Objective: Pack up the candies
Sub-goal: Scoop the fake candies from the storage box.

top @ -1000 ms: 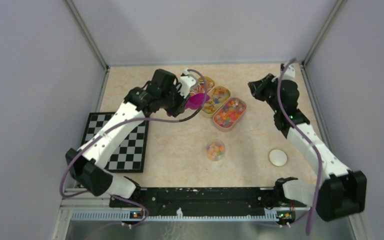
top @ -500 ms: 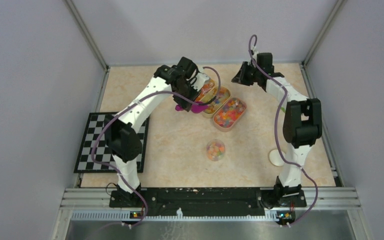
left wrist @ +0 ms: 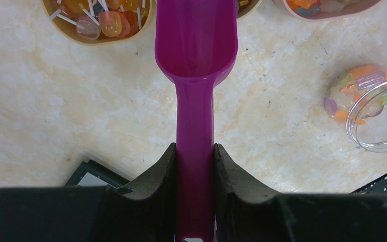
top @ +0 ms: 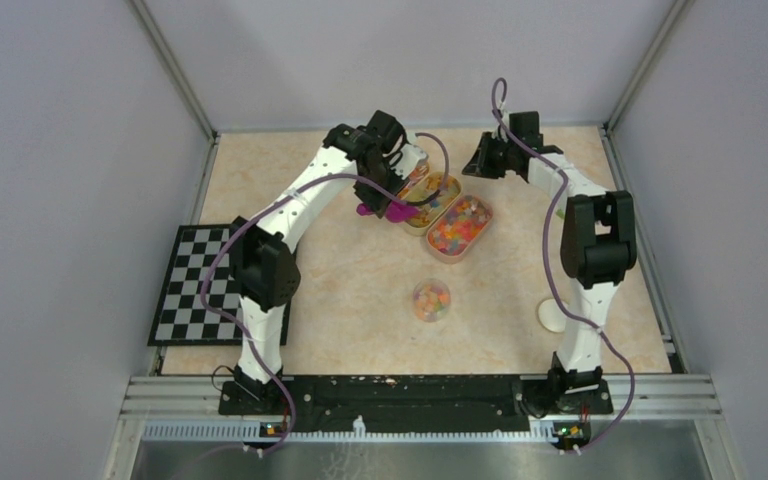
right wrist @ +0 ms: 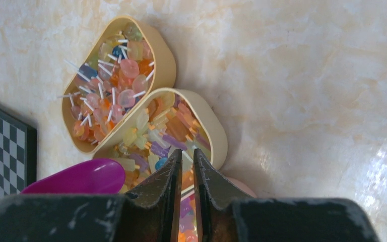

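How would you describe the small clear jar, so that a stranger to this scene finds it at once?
Look at the beige table, at its middle, on the near side of the three oval trays. The jar stands there alone: round and transparent, with mixed candies inside, whereas the trays are oval and opaque.

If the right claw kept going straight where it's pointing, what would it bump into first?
Most likely the candies in the middle tray, right ahead of the right claw. How high it hangs above them is hard to tell. The purple scoop is off to one side.
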Available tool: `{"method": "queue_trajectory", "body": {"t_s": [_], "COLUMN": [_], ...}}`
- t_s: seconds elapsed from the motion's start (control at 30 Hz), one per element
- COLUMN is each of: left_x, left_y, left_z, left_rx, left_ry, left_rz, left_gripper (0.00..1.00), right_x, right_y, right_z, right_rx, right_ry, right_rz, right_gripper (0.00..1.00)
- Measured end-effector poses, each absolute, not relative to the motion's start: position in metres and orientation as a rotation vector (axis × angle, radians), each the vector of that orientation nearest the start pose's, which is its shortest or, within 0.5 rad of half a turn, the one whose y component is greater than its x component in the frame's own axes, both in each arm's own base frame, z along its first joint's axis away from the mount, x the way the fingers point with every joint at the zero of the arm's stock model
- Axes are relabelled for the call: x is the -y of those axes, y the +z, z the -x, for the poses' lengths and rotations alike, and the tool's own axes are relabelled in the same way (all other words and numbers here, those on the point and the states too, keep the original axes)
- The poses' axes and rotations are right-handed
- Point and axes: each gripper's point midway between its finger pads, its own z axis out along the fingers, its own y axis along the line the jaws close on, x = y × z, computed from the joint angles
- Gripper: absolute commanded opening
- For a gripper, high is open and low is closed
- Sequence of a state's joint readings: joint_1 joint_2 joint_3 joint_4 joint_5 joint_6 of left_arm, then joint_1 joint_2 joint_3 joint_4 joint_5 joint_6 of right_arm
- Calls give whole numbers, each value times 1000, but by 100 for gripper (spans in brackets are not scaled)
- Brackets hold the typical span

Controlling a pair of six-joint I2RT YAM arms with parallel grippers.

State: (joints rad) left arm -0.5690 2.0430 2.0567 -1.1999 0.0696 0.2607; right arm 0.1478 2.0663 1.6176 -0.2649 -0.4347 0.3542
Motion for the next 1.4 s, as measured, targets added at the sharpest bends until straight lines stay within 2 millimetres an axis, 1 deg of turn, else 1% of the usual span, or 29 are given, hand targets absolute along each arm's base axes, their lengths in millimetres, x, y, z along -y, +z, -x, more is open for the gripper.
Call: {"method": "queue_trajectory", "body": {"t_s": [0.13, 0.3, 0.4, 0.47, 0.6, 0.67, 0.93, 1.07, 1.23, 1.4], "left_x": [242, 249, 255, 259, 267, 270, 272, 275, 287, 290], "left_y": [162, 151, 141, 137, 134, 132, 127, 119, 107, 101], "left_z": [-376, -387, -392, -394, -403, -407, -410, -415, -425, -431], "left_rx": [-2522, -2531, -2535, -2532, -2507, -2499, -2488, -2470, -2408, -2382], "left_ry": [-176, -176, -192, -207, -223, -227, -233, -232, -260, -260], "left_rz": [-1138, -1143, -1157, -1170, -1179, -1182, -1188, -1188, -1186, -1192], "left_gripper": [0, 0, 0, 0, 0, 0, 0, 0, 0, 0], "right_x": [-165, -163, -163, -162, -163, -163, -167, -169, -168, -168], "right_y": [115, 102, 91, 79, 56, 49, 56, 58, 53, 48], "right_z": [-534, -544, -551, -550, -550, -549, -554, -559, -557, -554], "right_rx": [-2304, -2324, -2338, -2360, -2400, -2414, -2373, -2345, -2345, -2349], "right_ry": [730, 700, 692, 689, 692, 694, 723, 731, 741, 755], "right_rz": [15, 22, 23, 16, 6, 2, 21, 25, 25, 12], "right_gripper": [14, 13, 13, 13, 12, 11, 11, 10, 10, 10]}}
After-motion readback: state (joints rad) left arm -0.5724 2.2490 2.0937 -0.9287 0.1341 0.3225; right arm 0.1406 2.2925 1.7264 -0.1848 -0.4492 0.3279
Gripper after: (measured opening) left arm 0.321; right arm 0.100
